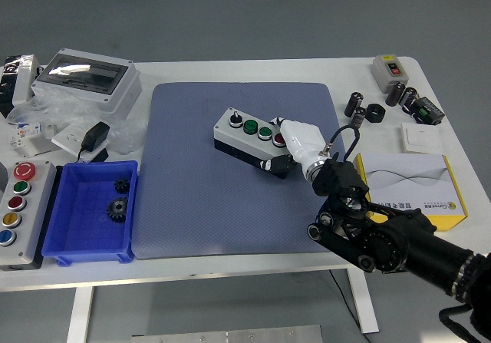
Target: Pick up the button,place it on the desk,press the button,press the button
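**K:** Right arm, black, jointed (pixel 383 239), was nearest the lens, coming in from the lower right corner. Its white-shelled hand (pixel 301 145) sat over the right end of the grey rectangular push-button box (pixel 249 140).

**M:** Where was the box?

**K:** Flat on the blue-grey textured mat (pixel 230 205), upper middle, turned at a slight angle. Black knob, two green buttons, one red button (pixel 279 138) in a row along the lid. Hand was gripping the red end.

**M:** Holding it?

**K:** Yes. Fingers showed on both long sides of the box, gripping its right end. Box looked fully seated on the mat, not lifted.

**M:** So which step?

**K:** My read: pick and place were still in hand, first press not yet started.

**M:** Next move?

**K:** Shift the box toward the front left of the mat and turn it straight. Box was light and held only at its right end, so an off-axis push could skid or tip it. Second press likely needs a small shift left along the row.

**M:** Left arm?

**K:** Not in frame. Clutter was well apart from the work: blue plastic bin (pixel 90 212) with two black gears at the mat's left edge, yellow-and-white carton (pixel 414 182) just right of the arm.
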Robot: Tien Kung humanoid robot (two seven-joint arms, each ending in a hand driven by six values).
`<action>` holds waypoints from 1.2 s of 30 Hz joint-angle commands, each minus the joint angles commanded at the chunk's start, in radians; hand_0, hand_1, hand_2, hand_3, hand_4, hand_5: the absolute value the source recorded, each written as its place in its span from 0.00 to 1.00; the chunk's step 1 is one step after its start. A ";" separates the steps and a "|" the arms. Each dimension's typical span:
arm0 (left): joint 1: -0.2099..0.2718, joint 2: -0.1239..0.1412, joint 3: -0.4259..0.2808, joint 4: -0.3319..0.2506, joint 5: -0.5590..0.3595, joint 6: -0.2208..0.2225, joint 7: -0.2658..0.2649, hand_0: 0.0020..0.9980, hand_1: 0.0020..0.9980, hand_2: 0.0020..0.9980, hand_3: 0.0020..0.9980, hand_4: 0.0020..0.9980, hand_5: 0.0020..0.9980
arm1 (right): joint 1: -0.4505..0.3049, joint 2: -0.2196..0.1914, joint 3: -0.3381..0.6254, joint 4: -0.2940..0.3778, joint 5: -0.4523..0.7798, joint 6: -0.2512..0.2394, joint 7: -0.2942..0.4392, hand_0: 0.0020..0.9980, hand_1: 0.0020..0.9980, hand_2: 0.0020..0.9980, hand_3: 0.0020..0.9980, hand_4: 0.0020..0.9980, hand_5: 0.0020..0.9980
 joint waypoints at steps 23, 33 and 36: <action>0.003 -0.009 -0.008 0.000 0.005 0.006 -0.004 0.61 0.60 0.53 0.60 0.63 0.19 | -0.075 -0.238 -0.066 0.331 -0.019 0.160 0.348 0.13 0.29 0.34 0.33 0.06 0.00; 0.002 -0.009 -0.012 0.000 0.011 0.006 -0.005 0.61 0.60 0.53 0.60 0.63 0.19 | -0.080 -0.219 -0.066 0.274 -0.086 0.157 0.356 0.36 0.40 0.39 0.39 0.21 0.00; 0.002 -0.009 -0.011 0.000 0.010 0.005 -0.005 0.61 0.60 0.53 0.60 0.63 0.19 | -0.082 -0.221 -0.059 0.277 -0.068 0.179 0.346 0.36 0.40 0.39 0.39 0.21 0.00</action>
